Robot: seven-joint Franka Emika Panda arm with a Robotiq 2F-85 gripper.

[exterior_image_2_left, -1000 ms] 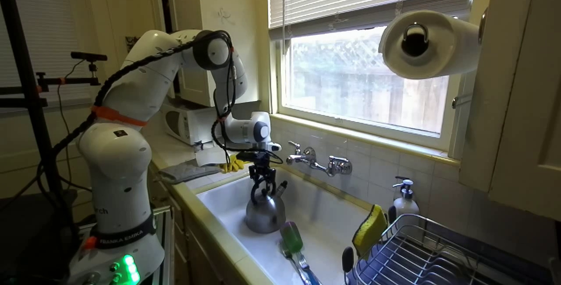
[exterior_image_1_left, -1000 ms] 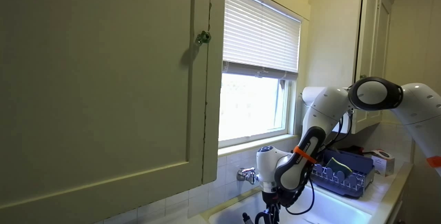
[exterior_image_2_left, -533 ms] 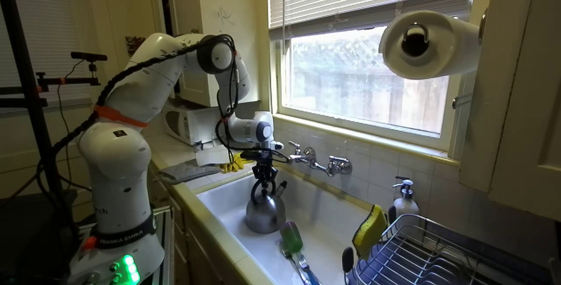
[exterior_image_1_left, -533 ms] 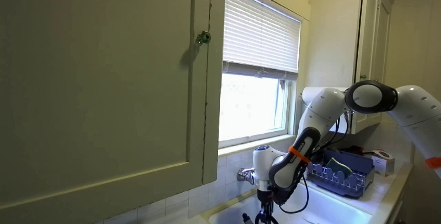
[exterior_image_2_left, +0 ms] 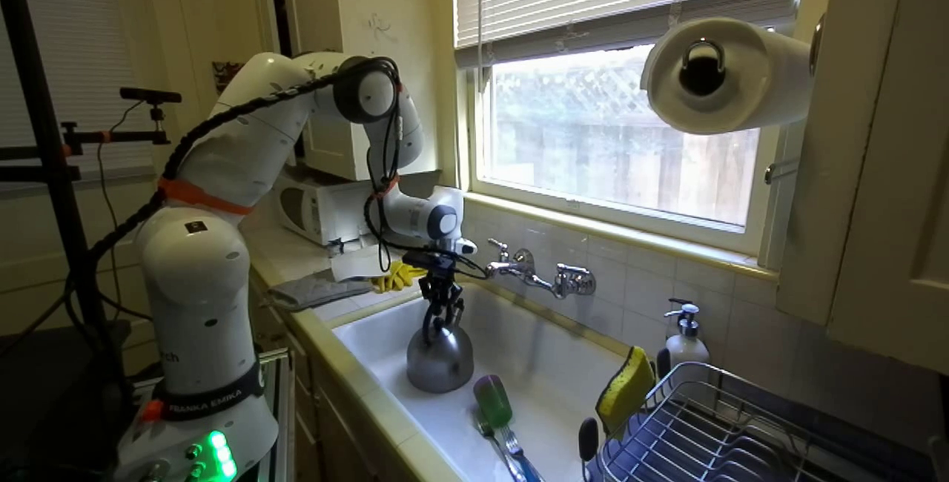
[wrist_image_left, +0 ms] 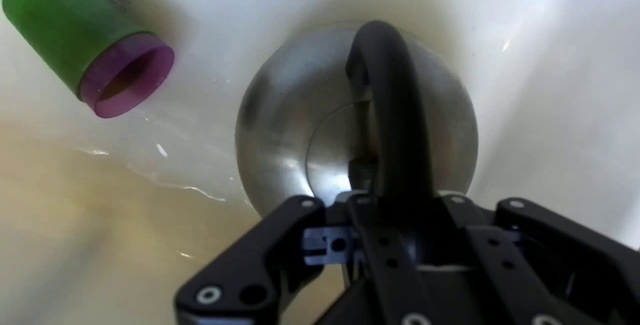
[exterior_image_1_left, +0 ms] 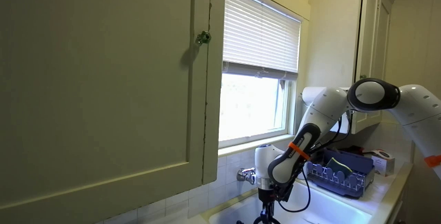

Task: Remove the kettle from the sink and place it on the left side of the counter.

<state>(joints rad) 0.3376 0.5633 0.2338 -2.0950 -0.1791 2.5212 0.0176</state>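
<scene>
A steel kettle (exterior_image_2_left: 440, 360) stands upright inside the white sink (exterior_image_2_left: 552, 363); whether its base touches the bottom I cannot tell. Its black arched handle (wrist_image_left: 395, 105) runs between my fingers in the wrist view, and the gripper (wrist_image_left: 402, 205) is shut on it from above. In an exterior view the gripper (exterior_image_2_left: 442, 317) sits over the lid, with the spout mostly hidden behind the fingers. Only the top of the handle (exterior_image_1_left: 267, 221) shows at the bottom edge of an exterior view. The counter (exterior_image_2_left: 276, 253) lies beyond the sink, left of it in that view.
A green cup (exterior_image_2_left: 493, 400) and cutlery (exterior_image_2_left: 511, 452) lie in the sink near the kettle. Behind is the chrome tap (exterior_image_2_left: 571, 280). The counter bears a microwave (exterior_image_2_left: 319, 208), grey cloth (exterior_image_2_left: 322, 289) and yellow gloves (exterior_image_2_left: 397, 276). A dish rack (exterior_image_2_left: 712, 423) stands at the sink's opposite end.
The gripper has shut on the handle. The kettle has turned and shifted slightly to the left in an exterior view, its spout swinging behind the fingers. The arm has moved a little.
</scene>
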